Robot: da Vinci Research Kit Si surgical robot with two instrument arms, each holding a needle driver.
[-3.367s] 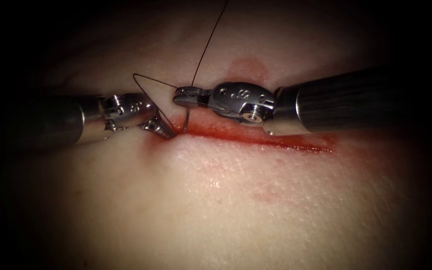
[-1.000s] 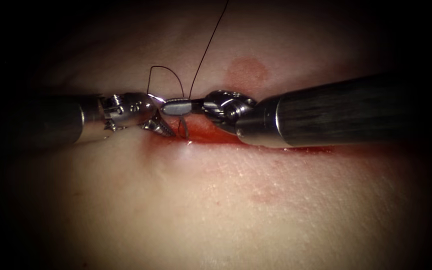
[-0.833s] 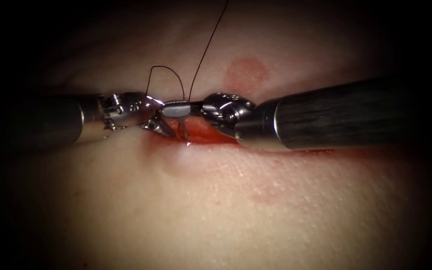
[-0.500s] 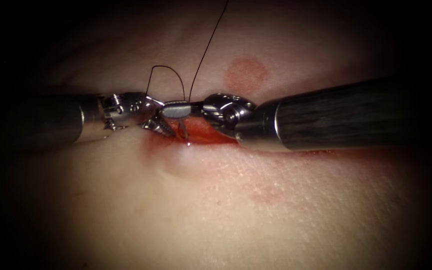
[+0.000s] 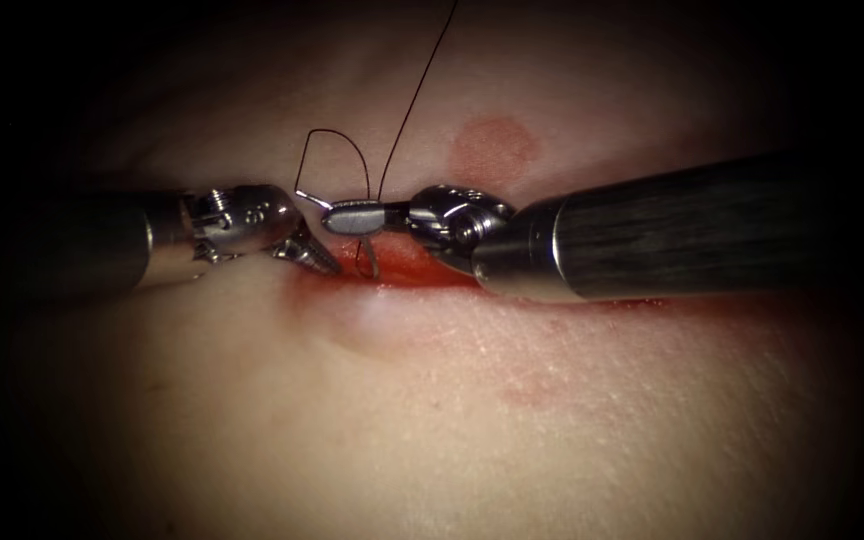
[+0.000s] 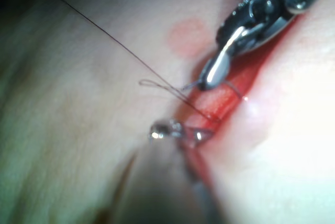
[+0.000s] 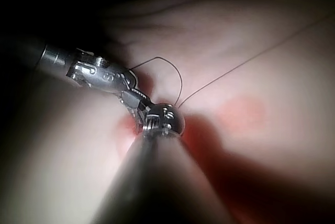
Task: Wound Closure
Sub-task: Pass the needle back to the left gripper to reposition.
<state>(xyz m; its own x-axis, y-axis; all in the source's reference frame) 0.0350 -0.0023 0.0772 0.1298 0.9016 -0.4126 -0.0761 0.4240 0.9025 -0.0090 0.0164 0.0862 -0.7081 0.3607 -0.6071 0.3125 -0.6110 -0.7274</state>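
Two tools meet at the cut's (image 5: 552, 287) left end: our right tool (image 5: 352, 217) clenches the needle (image 5: 372, 262) near its tail, our left tool (image 5: 302, 253) stands released.

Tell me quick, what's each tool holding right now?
Left tool: jaws open at the cut's left end, holding nothing.
Right tool: jaws shut on the needle near its thread end; the needle curves down into the cut.

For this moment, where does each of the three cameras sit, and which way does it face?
Endoscope: above and in front of the cut; left tool enters from picture-left, right tool from the right, gripping the needle.
Left wrist: along the left shaft toward the cut; the right tool holds the needle.
Right wrist: along the right shaft; left tool ahead.
Shared: the thread loop.
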